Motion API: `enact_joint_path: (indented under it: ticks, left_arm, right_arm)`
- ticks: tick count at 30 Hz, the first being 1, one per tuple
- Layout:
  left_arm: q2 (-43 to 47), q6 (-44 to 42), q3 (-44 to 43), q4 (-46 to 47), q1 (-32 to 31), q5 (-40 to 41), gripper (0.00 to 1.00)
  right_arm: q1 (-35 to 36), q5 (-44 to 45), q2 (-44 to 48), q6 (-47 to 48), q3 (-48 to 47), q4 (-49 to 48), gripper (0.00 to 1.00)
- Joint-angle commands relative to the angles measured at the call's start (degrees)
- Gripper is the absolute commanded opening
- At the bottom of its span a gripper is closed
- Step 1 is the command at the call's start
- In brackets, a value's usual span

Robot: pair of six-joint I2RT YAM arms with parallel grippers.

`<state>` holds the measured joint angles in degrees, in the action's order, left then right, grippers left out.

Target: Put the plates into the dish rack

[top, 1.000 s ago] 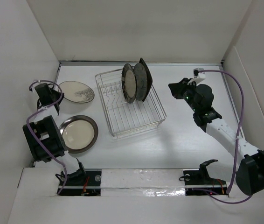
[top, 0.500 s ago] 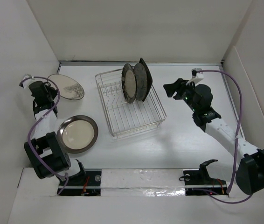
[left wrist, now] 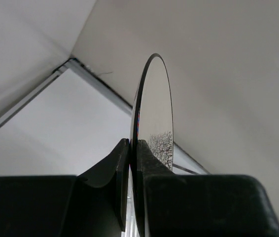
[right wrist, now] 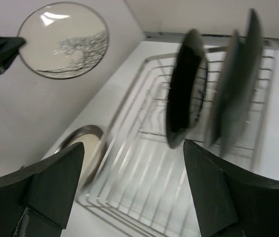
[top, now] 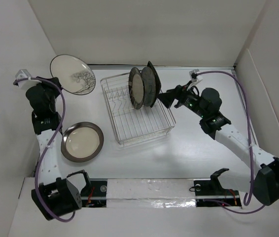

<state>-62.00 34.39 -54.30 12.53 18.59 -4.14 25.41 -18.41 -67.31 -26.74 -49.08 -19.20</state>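
The left gripper [left wrist: 132, 148] is clenching the rim of a round, glossy cream ceramic plate with a thin dark edge and a black branching tree motif [top: 70, 74]. It is holding this plate off the counter, near the back left corner of the white enclosure and well apart from the rack. In the left wrist view the plate is showing edge-on as a slim, curved sliver, with both black fingers pressing flat against its two faces.

The rectangular silver wire dish rack with upright wire dividers [top: 144, 126] is sitting in the middle of the smooth white counter [top: 193, 148]. At its far end, a round plate with a cream face and dark rim [top: 137, 88] is standing on edge between the dividers. Close behind it, a dark square plate [top: 153, 83] is also standing upright. A further rim seems to be sitting between the two, though the right wrist view is too blurred to tell.

A round shallow plate with a shiny brown rim and pale cream centre [top: 82, 141] is lying flat on the counter, just left of the rack's near corner.

The right gripper [top: 166, 97] is hovering at the rack's right side, just beside the upright plates. Its matte black fingers [right wrist: 218, 192] are standing wide apart with nothing between them.
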Motion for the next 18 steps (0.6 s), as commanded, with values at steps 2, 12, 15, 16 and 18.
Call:
enact_joint_path:
  ticks: [2, 12, 15, 16, 18]
  left_arm:
    - [8.2, 6.6, 0.4, 10.8, -1.7, -5.9, 0.0]
    - [19.4, 12.4, 6.4, 11.4, -5.6, -13.9, 0.0]
    - [21.9, 14.9, 8.9, 12.6, -6.7, -16.9, 0.0]
    - [23.1, 15.5, 9.6, 13.0, -6.7, -18.7, 0.0]
    - [24.2, 16.6, 11.2, 13.7, -6.7, -19.8, 0.0]
  right_arm:
    - [3.0, -6.4, -1.9, -3.7, -5.4, -7.9, 0.89]
    - [8.3, -12.3, -16.2, -7.2, -20.1, -8.0, 0.94]
    - [9.3, -13.2, -20.0, -9.3, -21.2, -9.7, 0.94]
    - [9.3, -13.2, -21.9, -9.6, -22.5, -9.5, 0.94]
    - [9.8, -13.1, -23.5, -9.5, -23.3, -8.4, 0.95]
